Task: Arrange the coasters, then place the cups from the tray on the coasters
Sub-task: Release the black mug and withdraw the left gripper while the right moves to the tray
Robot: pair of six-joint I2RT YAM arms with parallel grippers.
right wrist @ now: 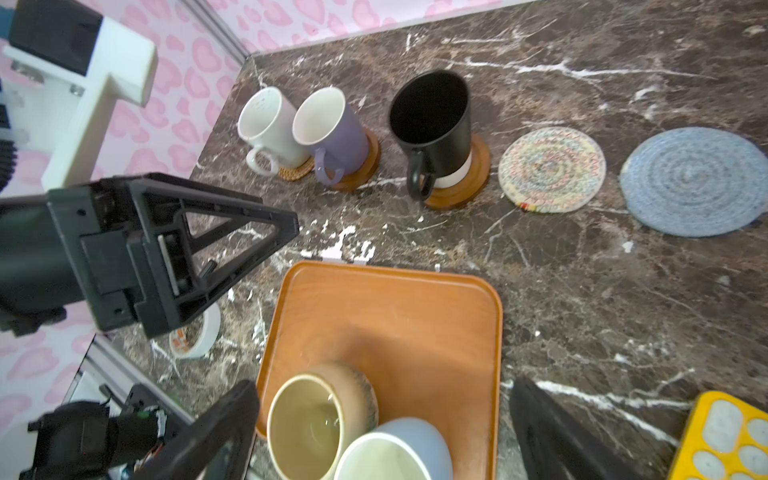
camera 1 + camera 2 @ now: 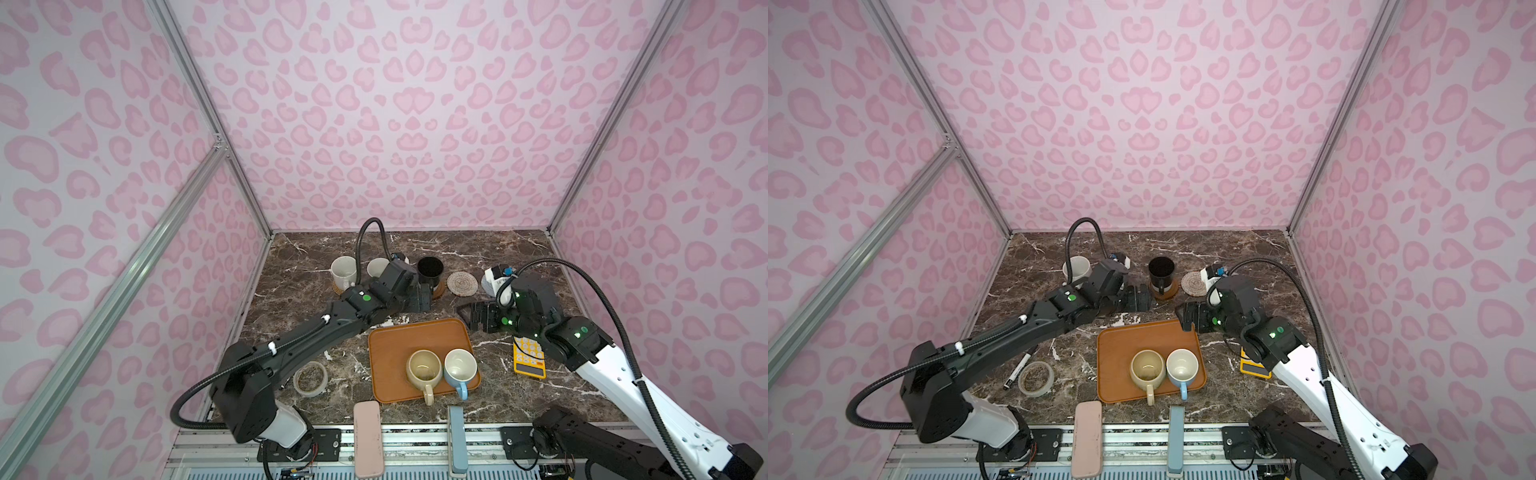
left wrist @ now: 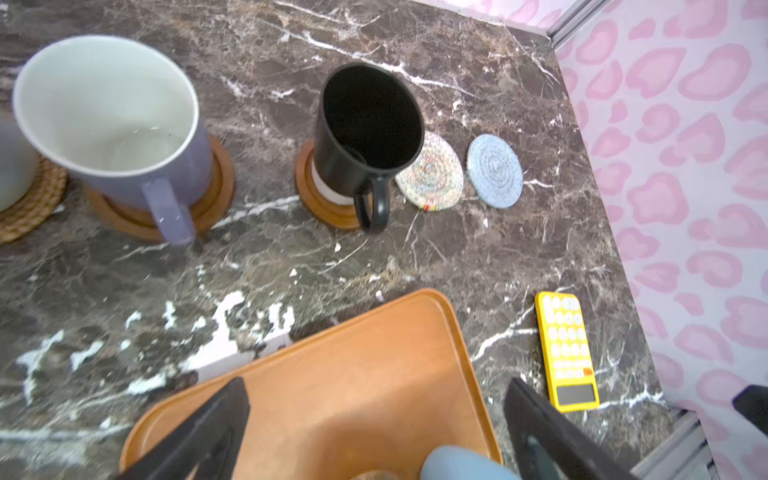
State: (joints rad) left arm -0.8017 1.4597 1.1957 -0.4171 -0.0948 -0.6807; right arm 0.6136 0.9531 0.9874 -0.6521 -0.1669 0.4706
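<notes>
three cups (image 1: 436,124) are sitting on coasters (image 1: 461,191) at the table's (image 1: 602,311) far edge; two cups (image 1: 311,419) are waiting on the tray (image 1: 395,316), two coasters (image 1: 552,168) lying bare. left end effector (image 3: 376,384) and right end effector (image 1: 384,384) are hanging spread, empty.

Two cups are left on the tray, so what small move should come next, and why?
Probably lower the open right tool onto the light blue cup on the tray: it hangs nearest that cup, and the beige-pink woven coaster and grey-blue woven coaster on its side stand bare.
</notes>
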